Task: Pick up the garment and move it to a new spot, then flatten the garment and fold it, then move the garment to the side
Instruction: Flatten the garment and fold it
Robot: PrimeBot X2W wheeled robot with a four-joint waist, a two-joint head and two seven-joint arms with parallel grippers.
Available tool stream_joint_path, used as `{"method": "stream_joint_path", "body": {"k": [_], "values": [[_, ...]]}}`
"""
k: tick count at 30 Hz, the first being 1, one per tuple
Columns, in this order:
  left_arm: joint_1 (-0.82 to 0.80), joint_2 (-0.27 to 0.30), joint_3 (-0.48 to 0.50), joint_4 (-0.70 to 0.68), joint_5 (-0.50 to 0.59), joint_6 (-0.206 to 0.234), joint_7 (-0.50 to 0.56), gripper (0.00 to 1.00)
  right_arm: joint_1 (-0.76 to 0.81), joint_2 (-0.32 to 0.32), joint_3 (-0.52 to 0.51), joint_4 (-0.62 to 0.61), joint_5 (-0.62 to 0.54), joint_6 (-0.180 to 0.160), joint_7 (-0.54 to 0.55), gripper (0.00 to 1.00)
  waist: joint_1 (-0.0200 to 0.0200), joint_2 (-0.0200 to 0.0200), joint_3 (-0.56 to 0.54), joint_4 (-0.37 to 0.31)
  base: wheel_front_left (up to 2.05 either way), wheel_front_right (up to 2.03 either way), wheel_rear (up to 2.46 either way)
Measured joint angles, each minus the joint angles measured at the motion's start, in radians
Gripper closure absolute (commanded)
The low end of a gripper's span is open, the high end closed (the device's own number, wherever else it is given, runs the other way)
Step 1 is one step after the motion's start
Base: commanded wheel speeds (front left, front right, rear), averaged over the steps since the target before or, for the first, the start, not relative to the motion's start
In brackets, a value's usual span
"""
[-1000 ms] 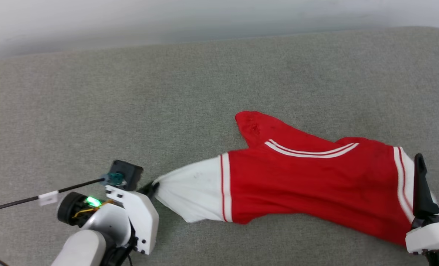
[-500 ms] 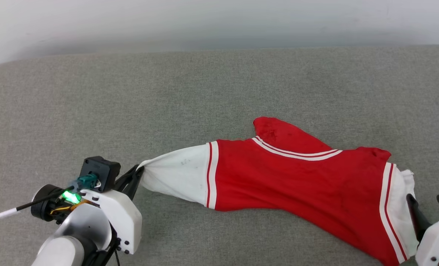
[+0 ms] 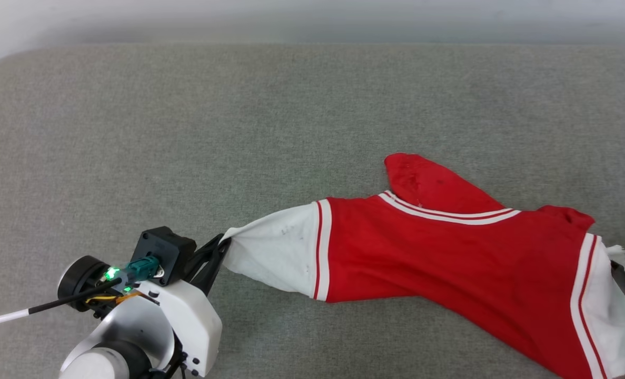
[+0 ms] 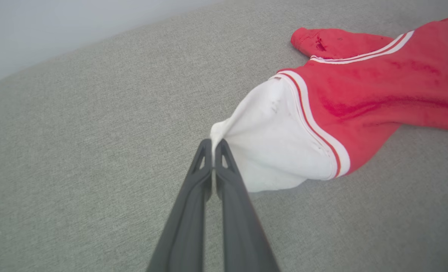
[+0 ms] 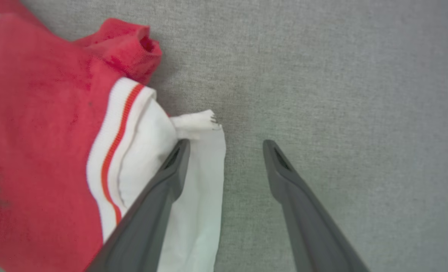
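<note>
We see our left pincer (image 4: pixel 213 145) pressed together on the tip of one white sleeve (image 3: pixel 275 255) of the garment (image 3: pixel 438 252). The garment lies stretched out across the right half of the grey fabric surface (image 3: pixel 186 131), with that sleeve drawn to a point. Our right pincer (image 5: pixel 225 145) stands wide apart at the garment's far end, one finger (image 5: pixel 161 192) over the other white sleeve (image 5: pixel 205 189) and its partner above bare fabric, gripping nothing.
</note>
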Motion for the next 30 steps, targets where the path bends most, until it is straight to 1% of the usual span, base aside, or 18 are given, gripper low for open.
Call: {"method": "stream_joint_path", "body": {"k": [2, 3, 10, 11, 12, 13, 16, 17, 21, 23, 27, 30], "values": [[-0.004, -0.001, -0.004, -0.005, 0.002, -0.001, 0.002, 1.00, -0.014, -0.009, 0.022, 0.026, 0.002, 0.000, 0.014, 0.00, 0.0000, 0.0000, 0.012, 0.008, 0.00, 0.00, 0.00], [-0.009, -0.004, -0.009, -0.012, 0.002, -0.004, 0.004, 1.00, -0.027, -0.018, 0.055, 0.062, 0.005, 0.000, 0.020, 0.00, 0.0000, 0.0000, 0.028, 0.018, 0.00, 0.00, 0.00], [-0.023, -0.009, -0.016, -0.015, 0.002, -0.004, 0.003, 1.00, -0.051, -0.055, 0.133, 0.115, 0.057, -0.003, 0.017, 0.00, -0.0001, 0.0000, 0.057, 0.032, 0.00, 0.00, 0.00], [-0.023, -0.009, -0.016, -0.015, 0.002, -0.004, 0.003, 1.00, -0.051, -0.055, 0.133, 0.115, 0.057, -0.003, 0.017, 0.47, -0.0001, 0.0000, 0.057, 0.032, 0.00, 0.00, 0.00], [-0.023, -0.009, -0.016, -0.014, 0.002, -0.003, 0.003, 1.00, -0.053, -0.065, 0.146, 0.120, 0.064, -0.004, 0.013, 0.88, -0.0001, 0.0000, 0.059, 0.032, 0.00, 0.00, 0.00], [-0.024, -0.009, -0.015, -0.013, 0.002, -0.001, 0.003, 1.00, -0.056, -0.072, 0.158, 0.125, 0.075, -0.004, 0.011, 1.00, -0.0001, 0.0000, 0.061, 0.033, 0.00, 0.00, 0.00], [-0.028, -0.009, -0.017, -0.008, 0.002, 0.000, 0.002, 1.00, -0.061, -0.081, 0.187, 0.136, 0.100, -0.003, -0.004, 1.00, -0.0002, 0.0000, 0.062, 0.032, 0.00, 0.00, 0.00], [-0.028, -0.009, -0.018, -0.001, 0.002, 0.000, 0.000, 1.00, -0.061, -0.081, 0.192, 0.146, 0.111, 0.000, -0.028, 1.00, -0.0001, 0.0000, 0.057, 0.031, 0.00, 0.00, 0.00], [-0.028, -0.010, -0.017, 0.007, 0.002, 0.001, -0.007, 1.00, -0.060, -0.088, 0.192, 0.160, 0.120, 0.001, -0.064, 1.00, -0.0001, 0.0000, 0.038, 0.027, 0.00, 0.00, 0.00], [-0.028, -0.009, -0.014, 0.010, -0.003, 0.002, -0.011, 1.00, -0.051, -0.110, 0.199, 0.152, 0.121, 0.001, -0.099, 1.00, -0.0001, 0.0000, 0.021, 0.024, 0.00, 0.00, 0.00], [-0.026, -0.002, 0.002, 0.008, -0.007, 0.010, -0.026, 1.00, -0.045, -0.141, 0.152, 0.127, 0.143, 0.000, -0.147, 1.00, -0.0001, 0.0000, -0.023, 0.016, 0.00, 0.00, 0.00], [-0.022, 0.009, 0.022, 0.001, -0.016, 0.018, -0.036, 1.00, -0.043, -0.138, 0.087, 0.095, 0.177, 0.000, -0.153, 1.00, -0.0001, 0.0000, -0.063, 0.007, 0.00, 0.00, 0.00]]}}
